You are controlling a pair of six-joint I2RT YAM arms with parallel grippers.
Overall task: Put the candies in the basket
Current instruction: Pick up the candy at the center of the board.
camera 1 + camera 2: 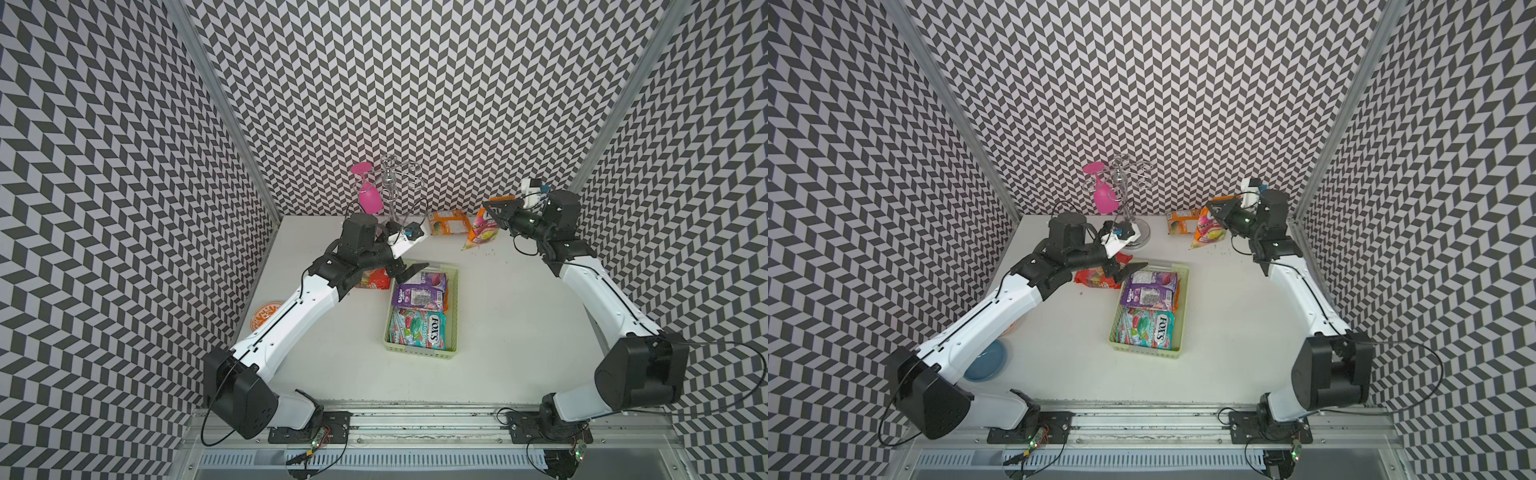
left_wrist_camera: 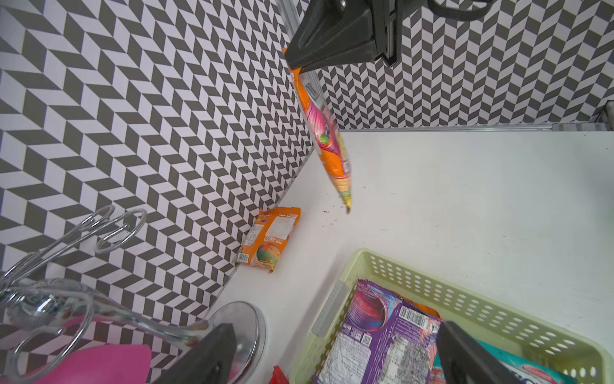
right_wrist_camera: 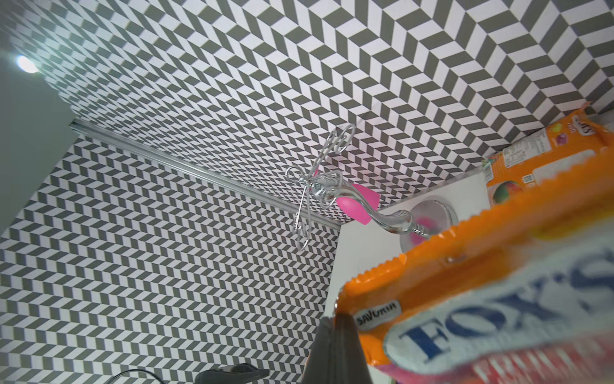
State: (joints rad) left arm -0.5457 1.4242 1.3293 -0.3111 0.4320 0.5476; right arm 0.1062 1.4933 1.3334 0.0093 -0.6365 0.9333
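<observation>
Orange FOX'S packet (image 3: 481, 299) fills the near field of the right wrist view. It is clamped at its serrated top edge by the right gripper (image 1: 491, 210), whose jaws are closed flat on the film. In both top views the packet hangs slantwise below the gripper near the rear right corner of the table (image 1: 519, 332). Whether its lower corner touches the surface cannot be determined. Just beside it, toward the centre, a second orange packet (image 1: 449, 222) rests at the foot of the rear wall (image 1: 415, 104).

Left gripper (image 2: 335, 327) is fully spread and holds nothing. It is positioned over the far left corner of the basket (image 1: 415, 354), with one finger outside the basket wall and one over the contents.

The pale green perforated basket stands at mid-table, well apart from the held packet. It contains:
- a purple packet (image 1: 417, 295) at the far end
- a teal FOX'S packet (image 1: 419, 330) at the near end
- an orange wrapper edge (image 1: 446, 296) showing beneath the purple packet

Red fruit-printed bag (image 1: 1096, 279) lies on the table just outside the basket's left wall, partly covered by the left arm (image 1: 299, 307).

Chrome glass rack (image 1: 395, 183) stands at the rear wall behind the left gripper, with a pink wine glass (image 1: 368, 197) hanging inverted from it. Orange-patterned plate (image 1: 266, 316) and a blue plate (image 1: 986, 361) lie near the left table edge, both partly hidden under the left arm.
</observation>
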